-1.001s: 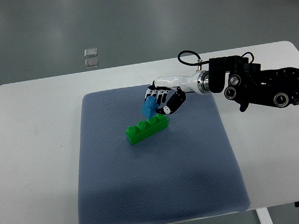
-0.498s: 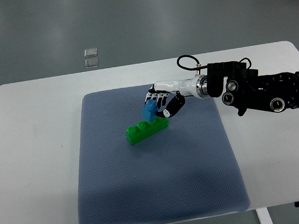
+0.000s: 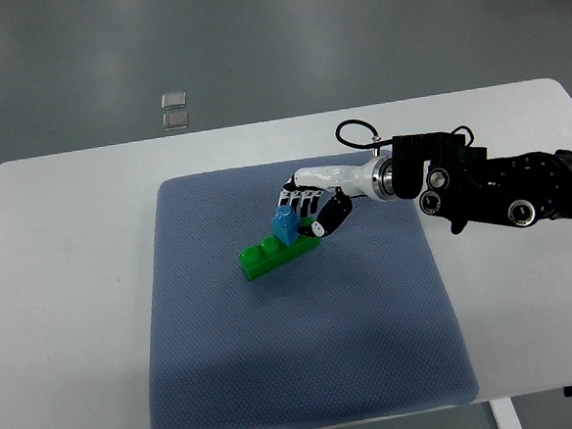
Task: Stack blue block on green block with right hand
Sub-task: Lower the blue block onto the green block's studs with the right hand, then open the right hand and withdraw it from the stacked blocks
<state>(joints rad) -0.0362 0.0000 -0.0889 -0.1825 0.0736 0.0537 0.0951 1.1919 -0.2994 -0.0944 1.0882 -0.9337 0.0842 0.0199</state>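
The right robot hand (image 3: 308, 211) has its fingers curled around the blue block (image 3: 286, 227), pressing it onto the green block (image 3: 272, 254) on the grey mat (image 3: 307, 370).

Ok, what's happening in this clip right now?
The right robot hand grips a small blue block and has it on or just over the right end of a long green block. The green block lies on a blue-grey mat on the white table. No left arm is visible.
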